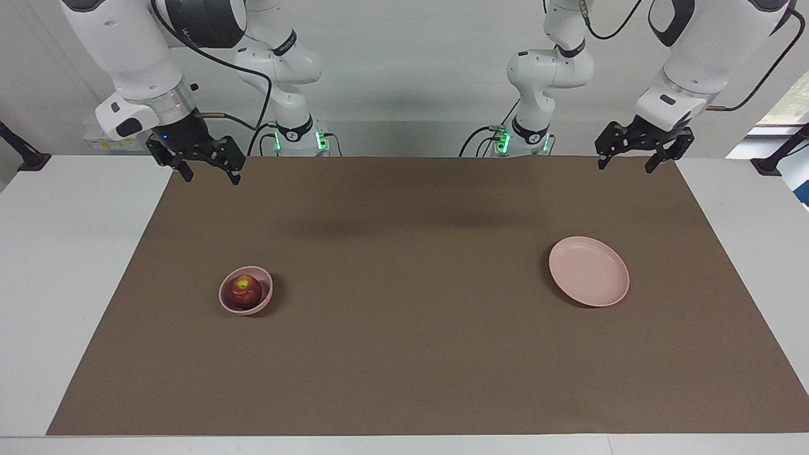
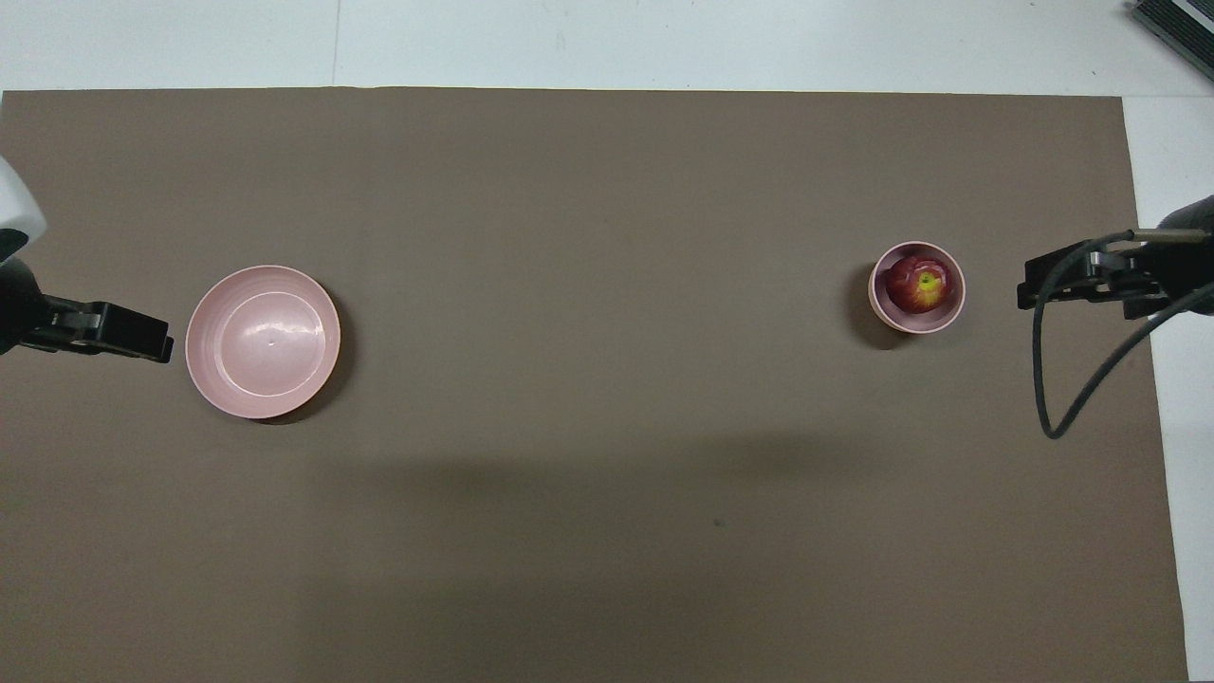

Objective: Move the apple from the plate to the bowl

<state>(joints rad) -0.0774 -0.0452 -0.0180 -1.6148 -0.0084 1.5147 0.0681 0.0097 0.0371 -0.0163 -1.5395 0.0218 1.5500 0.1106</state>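
The dark red apple [image 1: 244, 291] lies inside the small deep pink bowl [image 1: 222, 294] toward the right arm's end of the table. It also shows in the overhead view [image 2: 918, 285], in the bowl [image 2: 956, 305]. The wide flat pink plate [image 1: 589, 272] is bare at the left arm's end; it also shows in the overhead view [image 2: 263, 341]. My right gripper [image 1: 212, 178] hangs open and empty, high over the mat's edge nearest the robots. My left gripper [image 1: 626, 167] hangs open and empty over the same edge at its own end.
A brown mat [image 1: 404, 354] covers most of the white table [image 1: 63, 253]. Bowl and plate stand far apart on it, with bare mat between them.
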